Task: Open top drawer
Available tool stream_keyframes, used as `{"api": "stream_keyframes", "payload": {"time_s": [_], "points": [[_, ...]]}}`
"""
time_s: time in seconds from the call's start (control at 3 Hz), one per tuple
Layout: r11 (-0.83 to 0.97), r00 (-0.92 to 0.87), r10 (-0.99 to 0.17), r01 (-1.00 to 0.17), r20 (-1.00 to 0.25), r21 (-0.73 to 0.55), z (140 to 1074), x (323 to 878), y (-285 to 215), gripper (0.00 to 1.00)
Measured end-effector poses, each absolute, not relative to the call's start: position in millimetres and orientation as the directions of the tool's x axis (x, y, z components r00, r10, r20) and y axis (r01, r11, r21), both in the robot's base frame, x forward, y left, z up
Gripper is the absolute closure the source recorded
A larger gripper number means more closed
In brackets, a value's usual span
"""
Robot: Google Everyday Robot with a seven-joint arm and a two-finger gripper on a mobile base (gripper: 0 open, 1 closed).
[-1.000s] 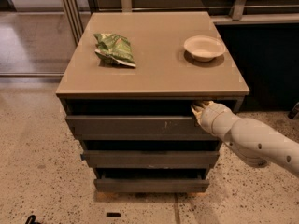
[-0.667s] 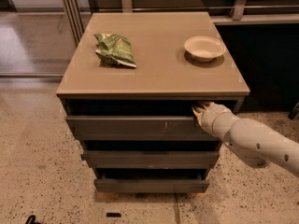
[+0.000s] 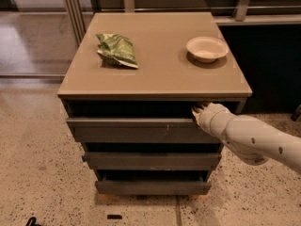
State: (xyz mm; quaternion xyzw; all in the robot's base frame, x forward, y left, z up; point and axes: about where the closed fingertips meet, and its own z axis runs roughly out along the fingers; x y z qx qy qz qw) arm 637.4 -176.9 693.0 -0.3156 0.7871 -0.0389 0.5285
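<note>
The top drawer point(image 3: 136, 130) is the dark grey, handle-less front just under the cabinet's tan top, with small pale scratch marks right of centre. Its front stands a little out past the two drawer fronts below, with a dark gap above its upper edge. My gripper point(image 3: 197, 111) is at the right end of that upper edge, reaching into the dark gap under the cabinet top. The white arm point(image 3: 254, 138) comes in from the lower right and covers the drawer's right end.
On the cabinet top point(image 3: 160, 74) lie a green-and-white snack bag point(image 3: 117, 50) at the left and a pale bowl point(image 3: 207, 48) at the right. Two more grey drawer fronts point(image 3: 150, 161) sit below. Speckled floor surrounds the cabinet; a dark counter stands at the right.
</note>
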Motion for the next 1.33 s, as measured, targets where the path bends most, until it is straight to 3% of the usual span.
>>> {"api": "stream_keyframes", "payload": {"time_s": [0.67, 1.0, 1.33], "points": [[0.807, -0.351, -0.514, -0.508, -0.783, -0.301, 693.5, 608.8, -170.1, 1.0], [0.804, -0.449, -0.493, -0.563, -0.745, -0.192, 688.8, 570.2, -158.5, 1.0], [0.804, -0.449, -0.493, -0.563, -0.745, -0.192, 688.8, 570.2, -158.5, 1.0]]}}
